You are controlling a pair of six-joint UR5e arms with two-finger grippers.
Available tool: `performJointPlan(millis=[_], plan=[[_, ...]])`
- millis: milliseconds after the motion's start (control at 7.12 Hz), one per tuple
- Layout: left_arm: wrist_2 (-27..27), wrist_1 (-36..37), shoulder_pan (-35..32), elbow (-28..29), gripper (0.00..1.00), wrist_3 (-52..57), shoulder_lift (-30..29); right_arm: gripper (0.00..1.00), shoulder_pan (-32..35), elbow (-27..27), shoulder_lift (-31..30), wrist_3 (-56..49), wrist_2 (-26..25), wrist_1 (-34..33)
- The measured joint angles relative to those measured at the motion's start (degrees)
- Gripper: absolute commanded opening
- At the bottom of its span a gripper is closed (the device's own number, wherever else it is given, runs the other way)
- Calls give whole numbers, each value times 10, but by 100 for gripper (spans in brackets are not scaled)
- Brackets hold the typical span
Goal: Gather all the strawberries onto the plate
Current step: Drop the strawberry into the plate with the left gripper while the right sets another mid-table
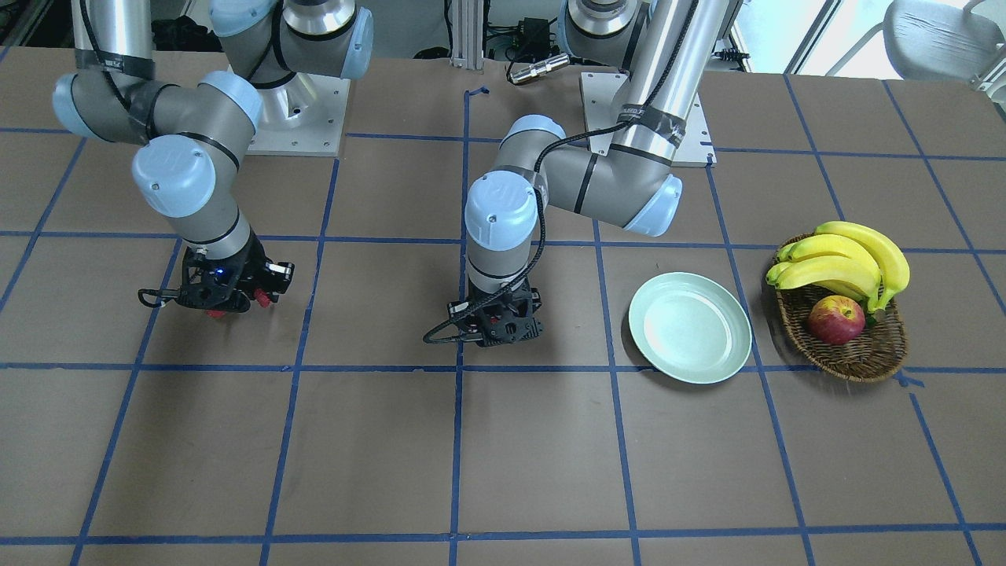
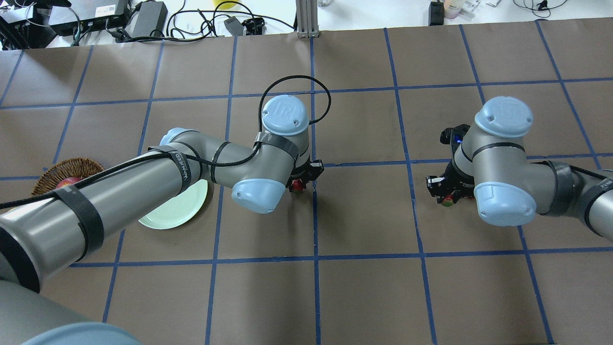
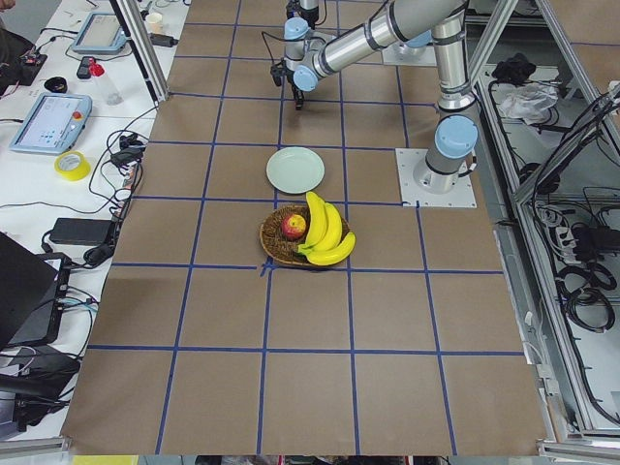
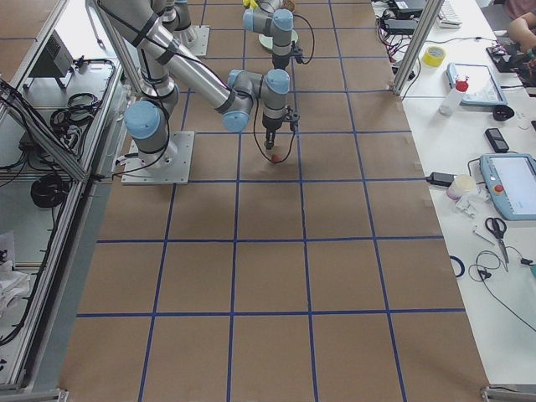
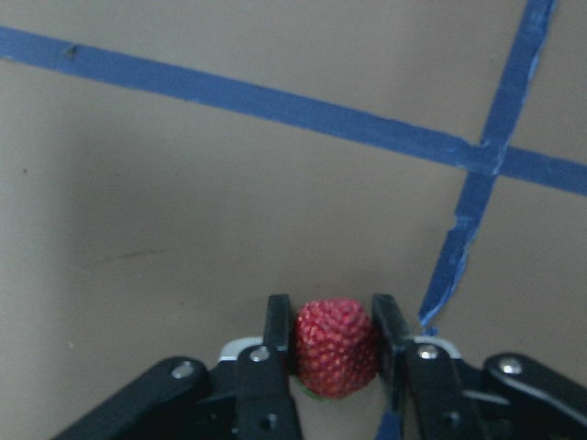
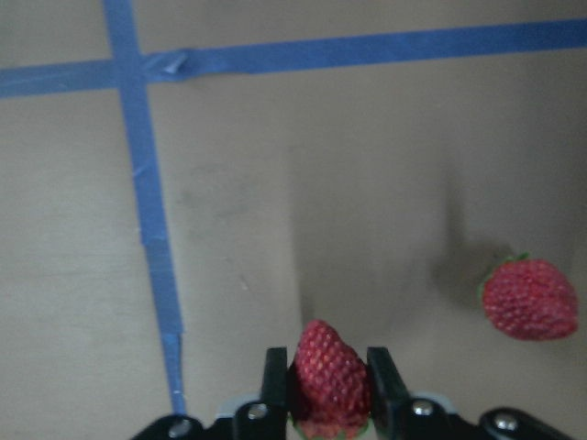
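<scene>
My left gripper (image 5: 330,310) is shut on a dark-red strawberry (image 5: 337,346) and holds it just above the brown table, beside a crossing of blue tape lines; it also shows in the overhead view (image 2: 299,183). My right gripper (image 6: 326,359) is shut on a second strawberry (image 6: 330,371) and also shows in the overhead view (image 2: 448,197). A third strawberry (image 6: 530,298) lies on the table, to the right of the right gripper in its wrist view. The pale mint-green plate (image 1: 690,327) is bare and partly hidden under my left arm in the overhead view (image 2: 177,210).
A brown wicker basket (image 1: 860,358) holding bananas (image 1: 849,258) and a red-yellow apple (image 1: 835,320) stands just beyond the plate, away from my left gripper. Blue tape lines mark the brown table in squares.
</scene>
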Motion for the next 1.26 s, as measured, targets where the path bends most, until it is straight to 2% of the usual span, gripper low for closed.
performJointPlan(millis=[562, 843, 1124, 1264], plan=[[-14, -77, 171, -2, 0, 260, 80, 8, 163, -101, 28, 261, 42, 58], [-20, -95, 247, -8, 0, 374, 88, 8, 234, -166, 80, 404, 92, 52], [-42, -87, 303, -36, 0, 451, 80, 15, 303, -254, 165, 525, 112, 34], [-44, -73, 317, -51, 29, 480, 73, 17, 327, -290, 201, 568, 114, 31]])
